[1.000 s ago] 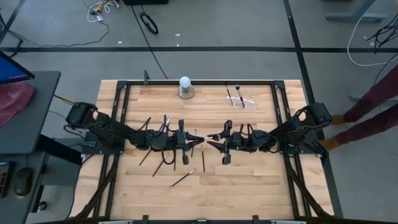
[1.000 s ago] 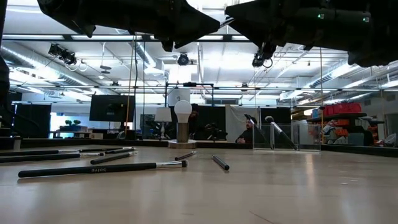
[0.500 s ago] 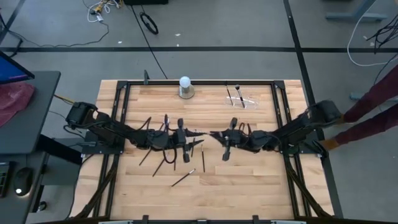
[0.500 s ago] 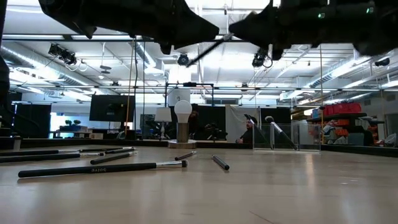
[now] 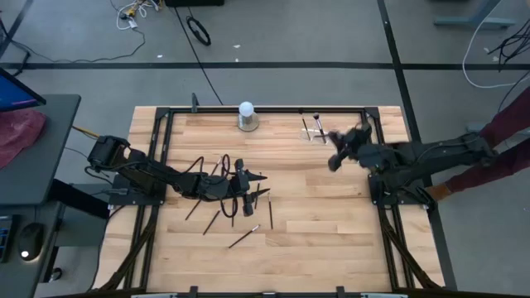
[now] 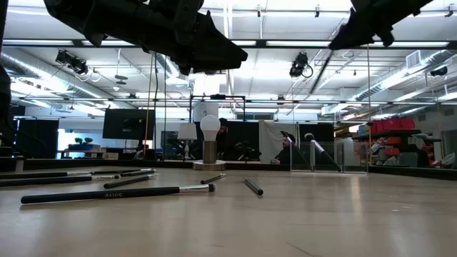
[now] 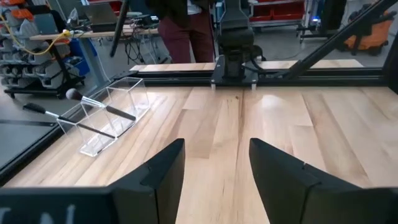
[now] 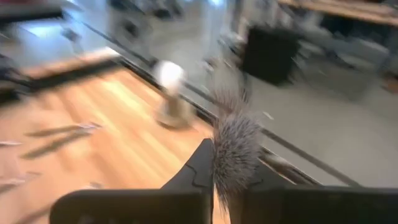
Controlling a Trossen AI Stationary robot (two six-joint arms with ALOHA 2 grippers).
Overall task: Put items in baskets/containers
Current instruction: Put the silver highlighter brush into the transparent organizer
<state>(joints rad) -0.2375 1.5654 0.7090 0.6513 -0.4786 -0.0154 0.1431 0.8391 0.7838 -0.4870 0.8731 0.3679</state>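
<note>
Gripping a brush (image 8: 235, 149), its bristles plain only in its wrist view, the right gripper (image 5: 338, 155) hangs near the holder (image 5: 319, 131); left gripper (image 5: 255, 177) spread.

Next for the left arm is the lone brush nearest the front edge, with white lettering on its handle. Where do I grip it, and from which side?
Grip the lettered brush mid-handle, coming straight down from above with the left gripper fingers set across its slant. It lies flat on the table, with bare wood on both sides. Avoid the bristle end.
</note>
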